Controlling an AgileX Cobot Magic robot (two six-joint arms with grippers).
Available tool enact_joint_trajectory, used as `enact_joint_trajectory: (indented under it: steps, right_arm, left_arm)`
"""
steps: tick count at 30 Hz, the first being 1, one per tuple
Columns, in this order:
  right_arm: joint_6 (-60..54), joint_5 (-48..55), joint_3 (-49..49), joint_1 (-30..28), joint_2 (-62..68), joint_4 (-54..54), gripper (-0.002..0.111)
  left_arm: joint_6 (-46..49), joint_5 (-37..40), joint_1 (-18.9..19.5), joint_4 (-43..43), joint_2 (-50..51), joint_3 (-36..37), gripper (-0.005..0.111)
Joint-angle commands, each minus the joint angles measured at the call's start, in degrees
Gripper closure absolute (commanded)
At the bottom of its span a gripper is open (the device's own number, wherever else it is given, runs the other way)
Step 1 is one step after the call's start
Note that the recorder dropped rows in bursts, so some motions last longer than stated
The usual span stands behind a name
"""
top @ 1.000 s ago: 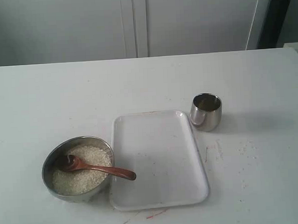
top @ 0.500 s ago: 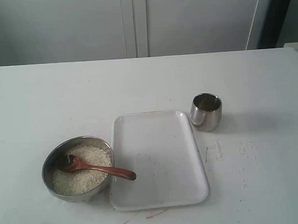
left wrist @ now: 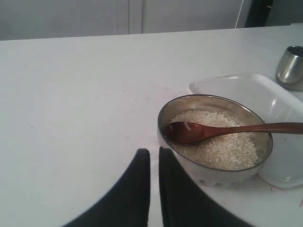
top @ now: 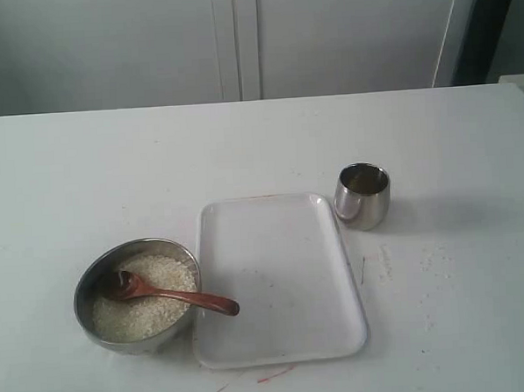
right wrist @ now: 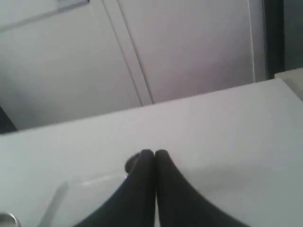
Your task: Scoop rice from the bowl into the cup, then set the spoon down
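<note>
The steel bowl [top: 78, 299] sits at the front left of the table, holding rice [top: 165, 273]. The wooden spoon [top: 175, 295] lies with its head on the rice and its handle over the rim toward the tray. The steel cup [top: 362, 196] stands upright to the right of the tray's far corner. Neither gripper shows in the exterior view. In the left wrist view my left gripper [left wrist: 154, 150] is open and empty, just short of the bowl [left wrist: 208, 172], spoon [left wrist: 199, 131] and rice [left wrist: 222, 149]. My right gripper [right wrist: 154, 152] is shut and empty, with the cup [right wrist: 130, 165] mostly hidden behind it.
A white rectangular tray [top: 287, 335] lies between bowl and cup, with nothing on it. Loose grains and red marks dot the white table [top: 441, 266]. White cabinet doors [top: 236, 39] stand behind the table's far edge.
</note>
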Motion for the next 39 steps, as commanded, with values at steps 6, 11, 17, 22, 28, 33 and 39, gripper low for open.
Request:
enact_joint_trajectory:
  steps: [6, 11, 17, 22, 28, 33, 39]
  right_arm:
    - [-21.1, 27.0, -23.5, 0.8, 24.0, 10.3, 0.108]
    - [-29.8, 35.1, -35.8, 0.8, 37.5, 14.7, 0.108]
    - [-34.7, 35.1, -44.2, 8.4, 53.3, 20.7, 0.108]
    - [-36.3, 35.1, -45.6, 18.4, 65.6, 21.2, 0.108]
    - [-43.0, 28.9, -45.6, 26.2, 75.4, 27.6, 0.108]
    - [-47.3, 24.9, -45.6, 32.5, 79.6, 25.1, 0.108]
    - [-46.9, 21.6, -45.4, 34.9, 81.1, 20.9, 0.108]
  left_arm:
    - [-0.1, -0.2, -0.1, -0.6, 0.0, -0.4, 0.092]
    - [-0.1, -0.2, -0.1, -0.6, 0.0, -0.4, 0.092]
    - [-0.1, -0.2, -0.1, -0.6, 0.0, -0.4, 0.092]
    - [-0.1, -0.2, -0.1, -0.6, 0.0, -0.4, 0.092]
    - [-0.1, -0.2, -0.1, -0.6, 0.0, -0.4, 0.092]
    - [-0.1, -0.2, -0.1, -0.6, 0.0, -0.4, 0.092]
    - [-0.1, -0.2, -0.1, -0.6, 0.0, -0.4, 0.092]
